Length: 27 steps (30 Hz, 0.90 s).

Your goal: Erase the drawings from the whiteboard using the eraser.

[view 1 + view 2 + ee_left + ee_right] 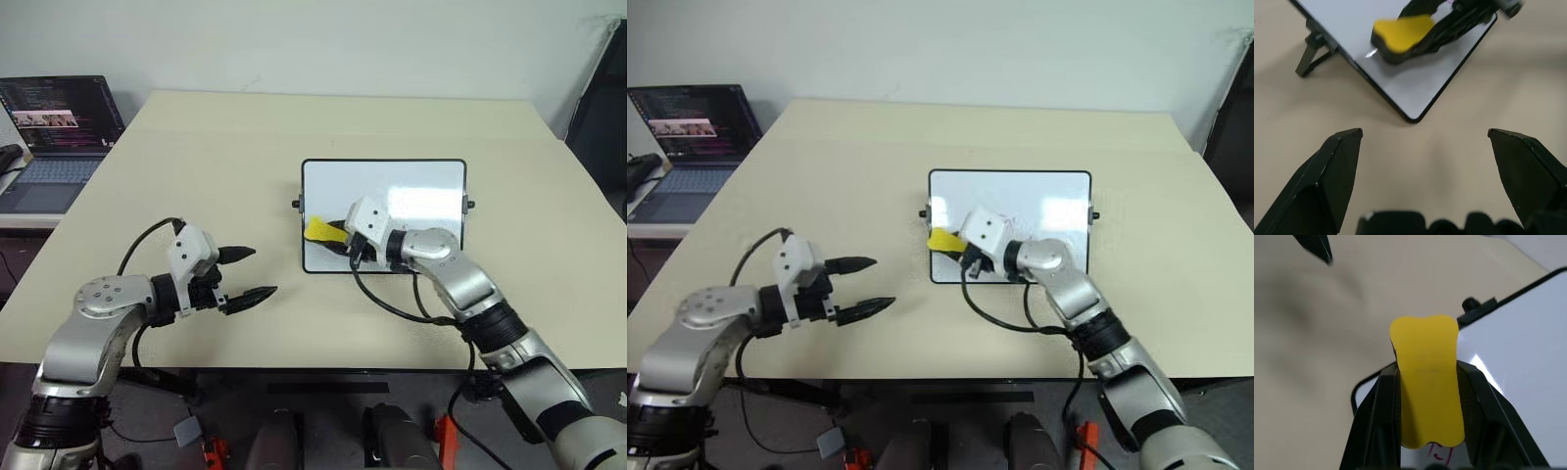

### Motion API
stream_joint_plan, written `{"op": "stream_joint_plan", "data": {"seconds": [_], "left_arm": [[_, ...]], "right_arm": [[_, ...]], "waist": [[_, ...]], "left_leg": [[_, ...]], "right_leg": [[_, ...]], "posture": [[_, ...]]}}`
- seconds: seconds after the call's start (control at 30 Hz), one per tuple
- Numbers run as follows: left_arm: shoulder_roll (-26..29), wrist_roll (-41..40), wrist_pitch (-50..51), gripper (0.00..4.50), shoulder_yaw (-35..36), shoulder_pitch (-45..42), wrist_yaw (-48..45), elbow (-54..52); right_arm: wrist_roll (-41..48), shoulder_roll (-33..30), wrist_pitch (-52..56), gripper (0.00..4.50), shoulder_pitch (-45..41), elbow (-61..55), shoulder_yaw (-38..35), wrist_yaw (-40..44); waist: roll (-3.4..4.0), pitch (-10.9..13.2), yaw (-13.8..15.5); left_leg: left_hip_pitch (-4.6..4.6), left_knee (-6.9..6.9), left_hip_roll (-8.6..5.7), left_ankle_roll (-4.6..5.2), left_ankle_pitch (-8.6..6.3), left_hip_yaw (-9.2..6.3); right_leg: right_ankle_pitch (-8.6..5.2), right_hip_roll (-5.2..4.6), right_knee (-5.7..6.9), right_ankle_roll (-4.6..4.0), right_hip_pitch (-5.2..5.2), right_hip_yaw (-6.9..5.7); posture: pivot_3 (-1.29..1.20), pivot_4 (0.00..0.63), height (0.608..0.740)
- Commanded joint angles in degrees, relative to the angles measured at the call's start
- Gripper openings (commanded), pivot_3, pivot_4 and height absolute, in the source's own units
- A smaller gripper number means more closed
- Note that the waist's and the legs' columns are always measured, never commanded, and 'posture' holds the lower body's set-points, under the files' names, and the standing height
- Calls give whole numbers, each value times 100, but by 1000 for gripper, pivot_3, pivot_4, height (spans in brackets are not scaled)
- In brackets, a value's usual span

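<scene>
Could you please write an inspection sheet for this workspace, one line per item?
Surface: beige table, flat.
Job's things: whiteboard stands propped up on the table; yellow eraser is over its left part; a faint red drawing shows beside the eraser.
Clutter: nothing seen on the table.
Grippers: right gripper shut on the eraser; left gripper open, holding nothing, over the table left of the board.
Cables: black cable loops from the right wrist across the table; another runs along the left arm.
Surroundings: open laptop on a side desk at the left.
</scene>
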Motion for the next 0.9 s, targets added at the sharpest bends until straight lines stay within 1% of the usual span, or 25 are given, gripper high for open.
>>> {"op": "stream_joint_plan", "data": {"seconds": [0.03, 0.23, 0.33, 0.47, 0.57, 0.6, 0.67, 0.73, 0.77, 0.9], "left_arm": [[77, -189, 96, 4500, 227, 18, 101, -411], [11, -265, 38, 4500, 237, 113, 161, -389], [7, -311, 24, 4500, 223, 45, 145, -355], [13, -304, -14, 4500, 185, -36, 122, -268], [11, -274, -55, 4500, 153, -84, 103, -190], [12, -260, -73, 4500, 146, -95, 91, -159], [11, -238, -104, 4500, 127, -131, 74, -97], [9, -217, -140, 4500, 98, -177, 55, -27], [6, -205, -160, 4500, 78, -209, 45, 13], [-14, -157, -247, 4500, -14, -351, 11, 177]], "right_arm": [[-383, 26, -768, 1201, -360, 704, -182, -176], [-647, 129, -1377, 1198, -617, 1729, -402, -477], [-1052, 139, -1631, 1196, -414, 2042, -84, -502], [-1452, 38, -1870, 1196, -31, 2060, 317, -180], [-1646, -99, -1985, 1196, 208, 2071, 468, -15], [-1669, -137, -1995, 1196, 263, 2071, 480, 35], [-1664, -181, -2024, 1196, 323, 2072, 423, 37], [-1596, -177, -2005, 1196, 279, 2071, 273, -51], [-1559, -160, -1987, 1196, 205, 2091, 165, -162], [-1548, -123, -2034, 1195, -206, 2307, -210, -832]], "waist": [[0, 0, -5], [0, 0, -62], [-3, -3, -65], [-23, -33, -70], [-33, -57, -89], [-32, -62, -95], [-32, -63, -98], [-31, -62, -100], [-31, -62, -98], [-29, -61, -93]], "left_leg": [[2, 0, -1, 0, 0, 2], [14, -2, 3, 0, 0, 0], [23, 1, 4, 0, 0, -4], [36, 2, 4, 0, 0, -3], [50, 1, 6, 0, 0, -1], [56, 2, 6, 1, 1, 0], [83, 3, 6, 4, 3, 3], [140, 2, 7, 4, 3, 0], [151, 2, 8, 4, 3, -1], [148, 4, 5, 10, 9, -3]], "right_leg": [[0, 0, 3, -1, 0, 1], [-4, 7, 17, -8, 3, 2], [-7, 8, 18, -5, 14, -1], [-11, 8, 19, 1, 26, 1], [-21, 9, 20, 2, 35, 4], [-31, 9, 21, -18, 40, 5], [-29, 9, 21, -25, 65, 8], [-32, 9, 15, -29, 119, 8], [-33, 8, 14, -30, 125, 9], [-31, 2, 14, -31, 123, 9]], "posture": [[0, 150, 740], [0, 150, 740], [0, 150, 740], [0, 150, 740], [0, 150, 740], [0, 150, 740], [0, 150, 740], [0, 150, 740], [0, 150, 740], [0, 150, 740]]}}
